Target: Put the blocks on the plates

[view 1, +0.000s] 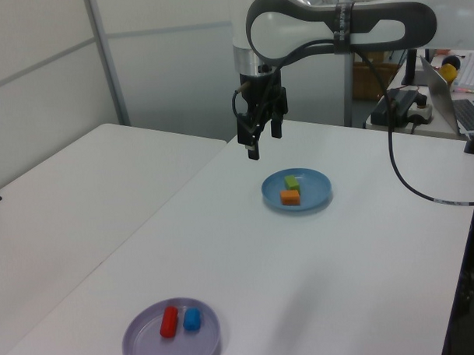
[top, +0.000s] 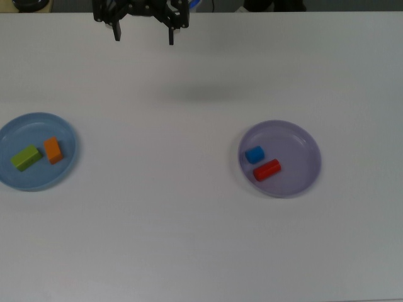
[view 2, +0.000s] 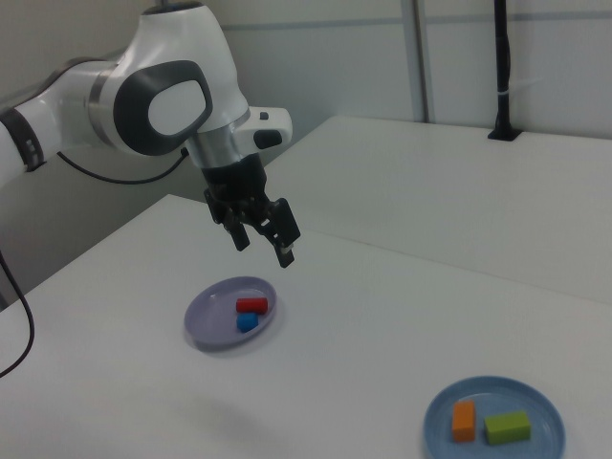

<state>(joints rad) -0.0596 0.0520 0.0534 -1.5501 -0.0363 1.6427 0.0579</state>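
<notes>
1. The black two-finger gripper [top: 143, 34] of the white robot arm [view 1: 333, 22] hangs in the air above the white table [top: 189, 239], at the far edge in the top view. Its fingers are spread wide and hold nothing.
2. The round light blue plate [top: 66, 167] lies at the top view's left. In it are the lime-green brick [top: 26, 157] and the orange brick [top: 53, 150], just beside each other but not touching.
3. The round pale lavender plate [top: 299, 160] lies at the top view's right, well apart from the blue one. In it are the small blue cube [top: 254, 153] and the red cylinder-like piece [top: 267, 170], close together.
4. In the left view the gripper [view 1: 263, 141] is above the table near the blue plate [view 1: 315, 192]; the lavender plate [view 1: 141, 340] is near the front.
5. In the right view the gripper [view 2: 263, 247] hangs above the lavender plate [view 2: 206, 320].
</notes>
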